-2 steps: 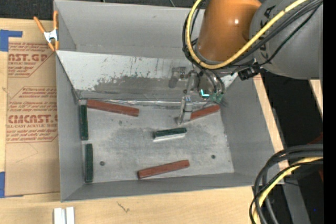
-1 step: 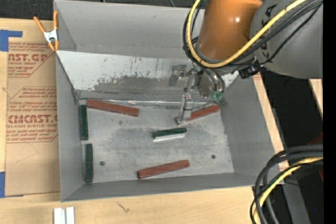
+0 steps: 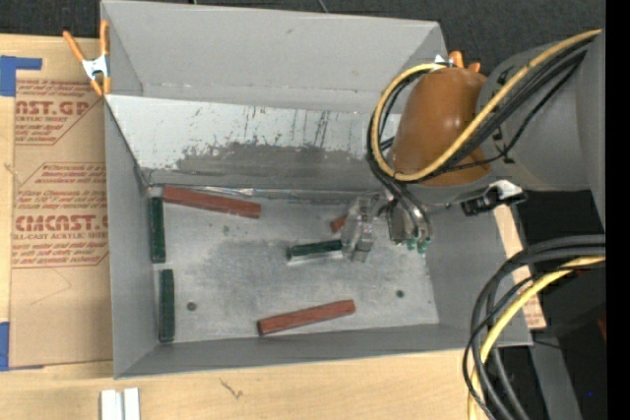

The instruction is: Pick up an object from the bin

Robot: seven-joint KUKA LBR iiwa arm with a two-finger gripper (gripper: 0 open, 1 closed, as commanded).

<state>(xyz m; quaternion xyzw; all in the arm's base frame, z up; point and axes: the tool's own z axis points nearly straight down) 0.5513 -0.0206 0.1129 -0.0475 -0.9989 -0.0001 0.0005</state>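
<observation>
One green stick [image 3: 315, 251] is lying mid-floor in the bin [image 3: 246, 44], its right end at the gripper [image 3: 361, 241], whose jaws I cannot tell released or clenched; grasping seems in hand, with a clean lift likely coming next.

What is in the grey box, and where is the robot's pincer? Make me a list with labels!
bin: grey bin, metal
pincer: pincer right of the middle, at the right end of the middle green stick
left wall: back green stick and front green stick, lying along it
red-brown: back red-brown stick by the back wall; front red-brown stick near the front wall
grip: cannot tell whether anything is held
</observation>
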